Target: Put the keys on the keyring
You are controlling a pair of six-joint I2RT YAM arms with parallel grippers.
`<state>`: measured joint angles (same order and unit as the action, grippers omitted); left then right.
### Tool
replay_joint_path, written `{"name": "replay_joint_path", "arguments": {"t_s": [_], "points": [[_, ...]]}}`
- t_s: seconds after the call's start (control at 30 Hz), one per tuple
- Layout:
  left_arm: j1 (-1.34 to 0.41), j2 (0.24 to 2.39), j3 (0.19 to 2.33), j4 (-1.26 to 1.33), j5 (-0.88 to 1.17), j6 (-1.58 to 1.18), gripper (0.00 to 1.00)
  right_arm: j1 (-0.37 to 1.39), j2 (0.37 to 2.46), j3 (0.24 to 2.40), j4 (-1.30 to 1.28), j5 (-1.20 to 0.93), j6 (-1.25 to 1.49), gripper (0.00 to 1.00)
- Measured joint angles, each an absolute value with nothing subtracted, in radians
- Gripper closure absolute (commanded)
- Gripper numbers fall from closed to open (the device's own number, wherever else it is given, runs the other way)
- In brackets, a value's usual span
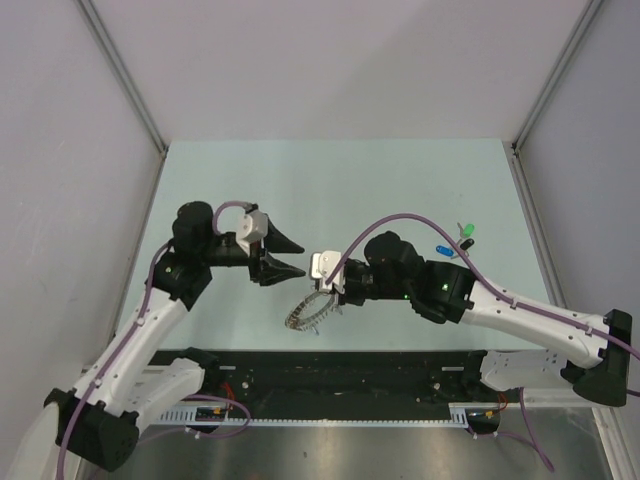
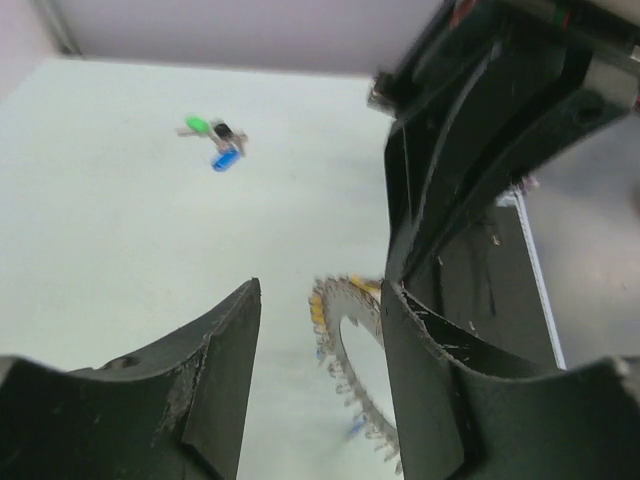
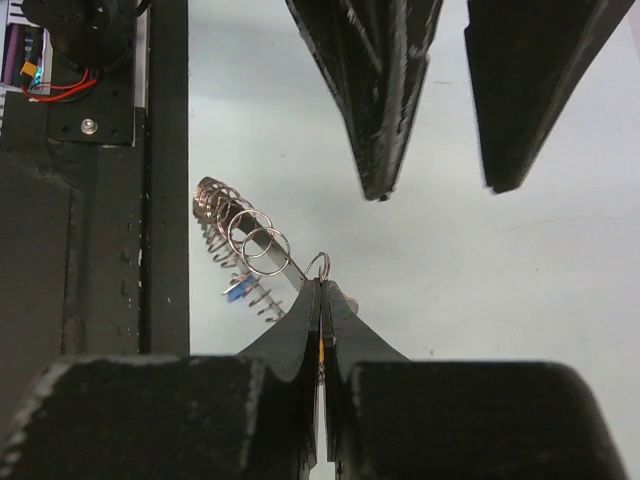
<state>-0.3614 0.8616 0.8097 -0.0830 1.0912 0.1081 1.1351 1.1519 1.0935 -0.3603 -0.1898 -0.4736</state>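
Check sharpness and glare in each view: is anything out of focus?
Top external: evenly lit, sharp, faint shadows. Left wrist: the coiled grey metal keyring and the distant colour-capped silver keys are blurred. Right wrist: the keyring's coils are crisp, with small glints.

Through the left wrist camera the keyring (image 2: 325,315) runs off the bottom edge at five o'clock, its three-o'clock side behind a finger of the left gripper (image 2: 322,288). The keys (image 2: 218,140) at eleven o'clock are a blur. From above, the ring's two-o'clock end vanishes under the right gripper (image 1: 326,298), which pinches a yellow sliver (image 3: 320,345), mostly hidden. A blue speck (image 3: 237,290) by the coils is too small to tell.
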Motion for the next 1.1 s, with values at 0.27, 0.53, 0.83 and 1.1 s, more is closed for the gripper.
{"name": "replay_joint_path", "arguments": {"t_s": [0.27,0.53,0.83,1.1], "points": [[-0.39,1.056,0.926,-0.427,1.179,0.421,0.54,1.14,1.151,1.093,-0.388,-0.191,-0.483,1.0],[-0.45,1.131,0.945,-0.533,1.182,0.517,0.62,1.15,1.151,1.093,-0.39,-0.191,-0.485,1.0],[-0.467,1.149,0.958,-0.59,1.182,0.562,0.63,1.158,1.151,1.093,-0.391,-0.19,-0.487,1.0],[-0.467,1.116,0.957,-0.584,1.153,0.514,0.58,1.161,1.151,1.093,-0.392,-0.184,-0.487,1.0]]}}
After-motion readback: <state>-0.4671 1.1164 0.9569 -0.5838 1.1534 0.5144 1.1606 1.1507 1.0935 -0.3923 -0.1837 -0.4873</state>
